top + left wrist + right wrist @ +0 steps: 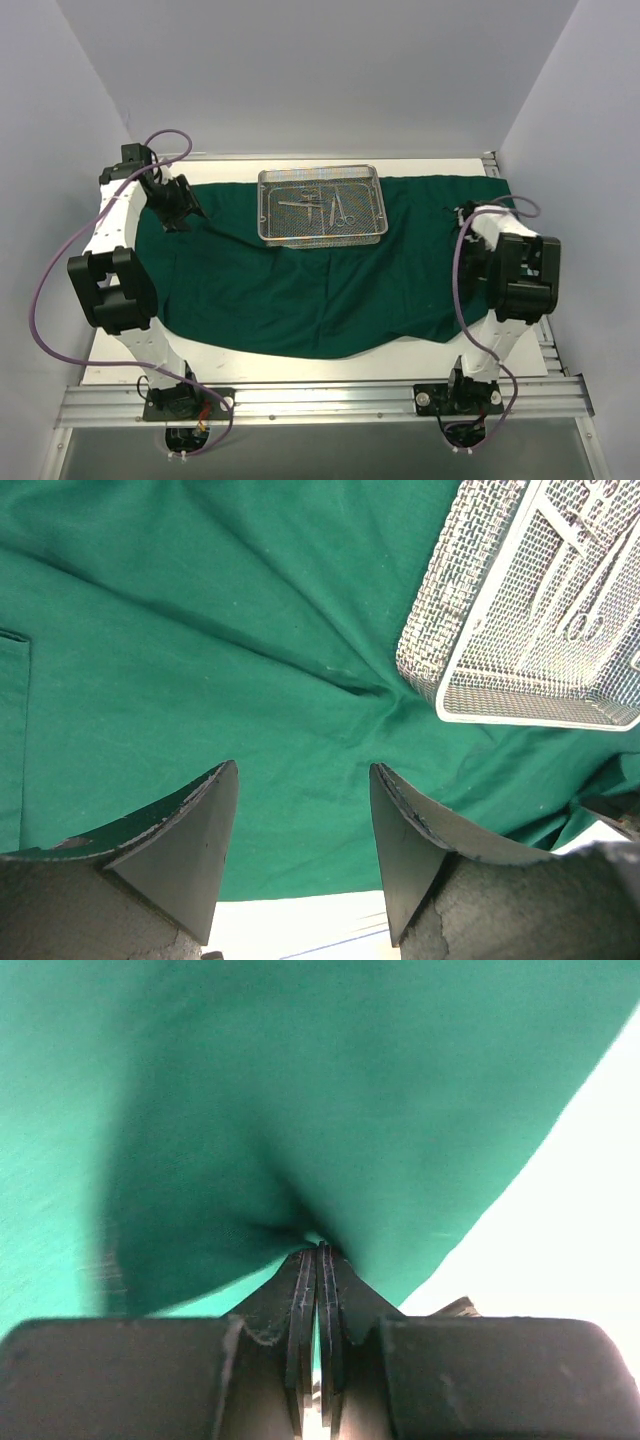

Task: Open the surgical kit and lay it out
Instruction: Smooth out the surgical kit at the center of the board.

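The dark green cloth (300, 290) lies spread over most of the table. The silver wire-mesh tray (321, 204) stands on it at the back middle, with several slim metal instruments (322, 205) inside. My left gripper (178, 218) is open and empty just above the cloth's left part; in the left wrist view its fingers frame bare cloth (200, 660) and the tray (520, 620) shows at the upper right. My right gripper (462, 215) is at the cloth's right part, shut on a pinched fold of cloth (300, 1110) in the right wrist view.
The white tabletop (300, 365) shows in front of the cloth and at its right edge. White walls close in the left, back and right. A metal rail (320, 400) holds both arm bases at the near edge. Purple cables loop beside each arm.
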### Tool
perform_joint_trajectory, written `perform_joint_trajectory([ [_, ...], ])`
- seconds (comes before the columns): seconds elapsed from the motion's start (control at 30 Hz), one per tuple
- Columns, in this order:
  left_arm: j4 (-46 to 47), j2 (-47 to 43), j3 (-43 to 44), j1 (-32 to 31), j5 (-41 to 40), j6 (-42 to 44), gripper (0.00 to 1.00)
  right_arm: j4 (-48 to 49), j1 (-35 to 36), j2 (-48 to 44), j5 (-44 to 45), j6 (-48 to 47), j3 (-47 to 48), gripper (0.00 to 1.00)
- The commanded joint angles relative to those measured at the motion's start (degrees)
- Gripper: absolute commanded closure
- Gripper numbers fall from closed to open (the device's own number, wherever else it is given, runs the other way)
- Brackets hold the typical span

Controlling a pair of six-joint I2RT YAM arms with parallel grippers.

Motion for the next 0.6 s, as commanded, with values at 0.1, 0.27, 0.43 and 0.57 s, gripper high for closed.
perform_joint_trajectory([
  [0.1, 3.42, -1.87, -5.24, 1.24, -0.59, -1.3, 0.4, -4.92, -17.3, -14.28, 11.12, 8.13, 1.93, 1.0],
  [0.27, 6.4, -6.78, -11.67, 3.09, -0.77, -2.97, 0.4, -5.01, -33.66, -26.23, 11.58, 10.24, -1.76, 1.0],
  [0.43, 5.7, -6.97, -14.21, 6.6, -0.15, -3.15, 0.4, -6.78, -36.39, -34.75, 6.33, 12.45, -6.5, 0.39],
  [0.57, 6.32, -7.67, -15.89, 7.14, -2.16, -3.5, 0.36, -4.84, -32.02, -34.43, -1.34, 10.25, -6.86, 0.24],
])
